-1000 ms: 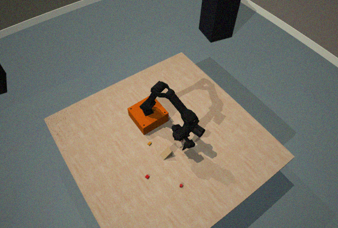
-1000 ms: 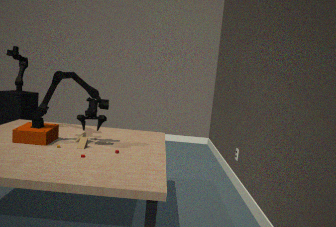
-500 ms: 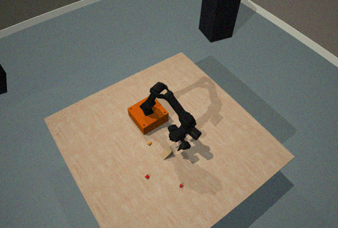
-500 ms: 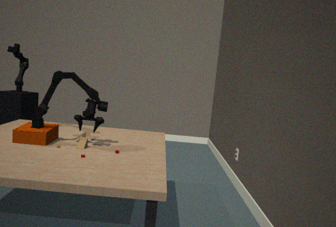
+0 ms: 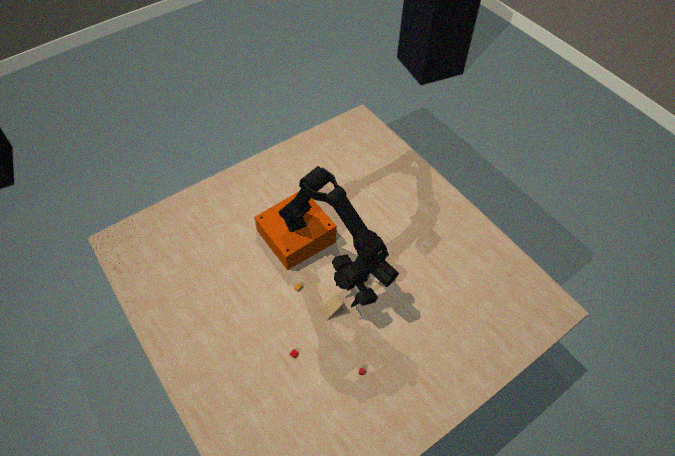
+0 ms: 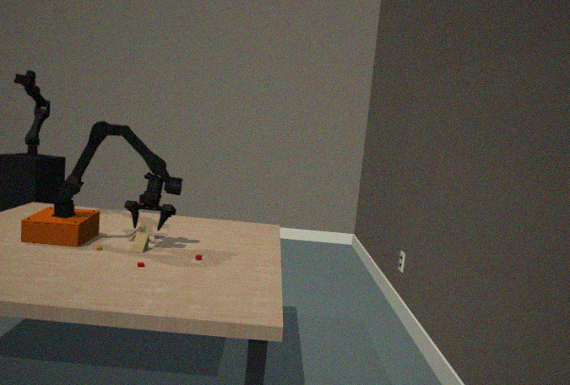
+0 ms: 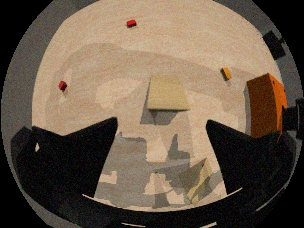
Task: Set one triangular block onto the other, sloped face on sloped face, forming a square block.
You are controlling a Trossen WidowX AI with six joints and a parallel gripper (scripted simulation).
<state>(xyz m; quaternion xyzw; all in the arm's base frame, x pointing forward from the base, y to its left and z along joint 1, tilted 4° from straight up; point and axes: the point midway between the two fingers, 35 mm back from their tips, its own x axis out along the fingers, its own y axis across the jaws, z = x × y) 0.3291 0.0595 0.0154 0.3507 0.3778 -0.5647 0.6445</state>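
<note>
One tan triangular block (image 5: 332, 307) (image 6: 140, 243) (image 7: 168, 93) lies on the table, its broad face showing in the wrist view. The other triangular block (image 7: 201, 181) lies apart from it, turned at a different angle and partly in the arm's shadow, at the lower right of the wrist view. In the top view the arm hides most of it. My gripper (image 6: 147, 228) (image 7: 163, 123) is open and empty, pointing down above the table, with its fingers wide apart. Neither block is between the fingertips.
The orange base box (image 5: 308, 255) (image 6: 49, 231) (image 7: 263, 107) stands near the blocks. A small orange block (image 5: 298, 286) (image 6: 99, 247) (image 7: 226, 74) lies near it. Two small red blocks lie farther out, one (image 5: 294, 353) (image 6: 140, 264) (image 7: 131, 23) and another (image 5: 361, 371) (image 6: 198, 257) (image 7: 62, 86).
</note>
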